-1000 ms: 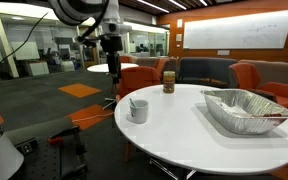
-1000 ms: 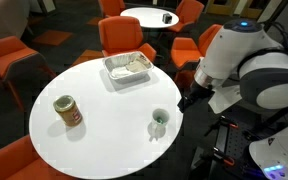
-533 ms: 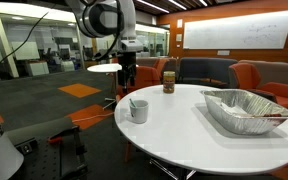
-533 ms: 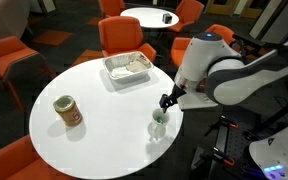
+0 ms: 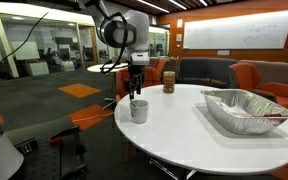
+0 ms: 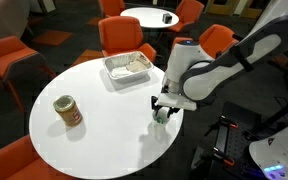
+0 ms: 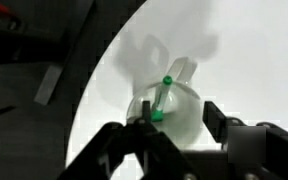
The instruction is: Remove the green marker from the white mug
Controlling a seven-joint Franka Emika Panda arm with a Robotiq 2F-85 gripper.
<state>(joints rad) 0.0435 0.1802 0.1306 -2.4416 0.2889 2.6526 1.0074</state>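
Round white table [image 5: 184, 128] [image 6: 104, 118], shown in both exterior views, with a smooth, lightly glossy top. Three items stand directly on it, well apart from one another. (a) The white mug [image 5: 139, 111] [image 6: 160, 121], upright, close to the table's rim. (b) A brown jar [image 5: 168, 82] [image 6: 68, 110], upright, also near the rim at another part of the circle. (c) A rectangular foil tray [image 5: 229, 116] [image 6: 132, 78], resting flat, by far the largest of the three. In the wrist view the mug [image 7: 179, 112] stands just inside the curved table edge [image 7: 104, 70], and its soft shadows fall across the white surface.
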